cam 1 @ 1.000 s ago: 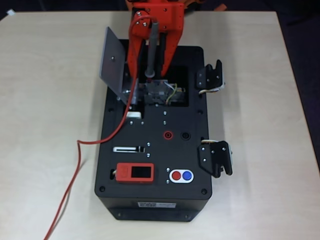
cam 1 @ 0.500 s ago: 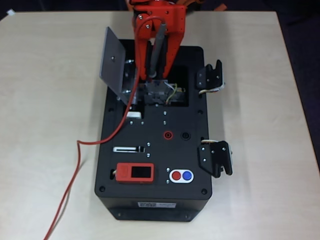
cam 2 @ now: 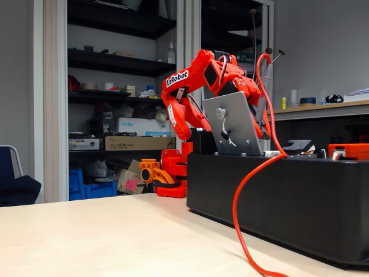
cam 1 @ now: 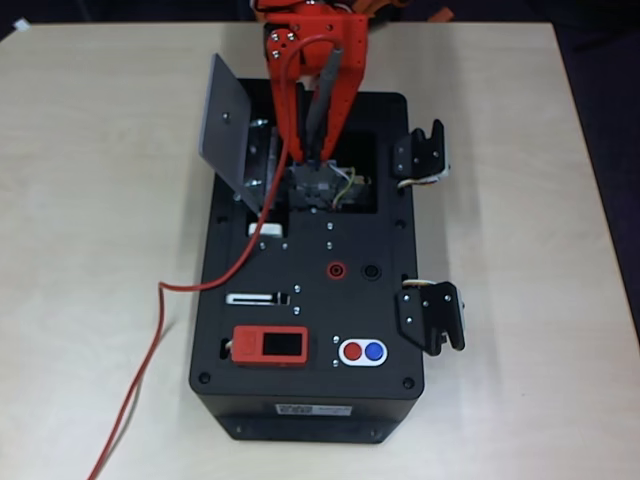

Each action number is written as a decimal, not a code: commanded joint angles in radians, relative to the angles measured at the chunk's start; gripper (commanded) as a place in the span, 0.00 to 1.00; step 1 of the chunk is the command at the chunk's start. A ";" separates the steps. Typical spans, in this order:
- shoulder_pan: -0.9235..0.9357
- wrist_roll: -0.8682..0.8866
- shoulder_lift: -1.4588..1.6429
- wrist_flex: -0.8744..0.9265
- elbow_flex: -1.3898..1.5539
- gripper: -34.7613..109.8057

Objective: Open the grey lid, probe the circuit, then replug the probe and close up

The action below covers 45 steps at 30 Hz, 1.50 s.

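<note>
Stood open and tilted up from its hinge, the grey lid (cam 1: 228,122): a flat rectangular plate of matt metal with a small round knob, leaning toward the left edge of the black box (cam 1: 300,400) in the overhead view. Seen in the fixed view from its underside (cam 2: 233,124), with the knob and a small latch piece near the middle. Lay uncovered beside it, in a dark rectangular recess, the circuit (cam 1: 320,185), made of small silvery metal parts with thin yellow and green wires. Was gripped in the orange plastic hand (cam 1: 312,150) the probe (cam 1: 322,105), a slim grey rod like a pen, fingers closed on both its sides. Pointed with its long axis steeply downward, lower tip at the circuit, upper end toward the far edge of the surface (cam 1: 90,180); whether the tip really touched the metal, cannot tell. Ran from the upper end a thin glossy red cable (cam 1: 215,277), looping over the hand, down across the box top and off onto the pale wood-look surface. Showed from above the flat layout of the box: a round red socket (cam 1: 337,270), a red module (cam 1: 270,346) with dark screen. Showed from the side the height of the box wall (cam 2: 288,202) and the arc of the cable (cam 2: 242,208) in the air.
</note>
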 commanded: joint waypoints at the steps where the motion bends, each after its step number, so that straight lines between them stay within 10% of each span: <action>1: -0.008 0.012 0.029 -0.011 -0.031 0.24; 45: -0.121 0.055 -0.314 -0.580 -0.202 0.24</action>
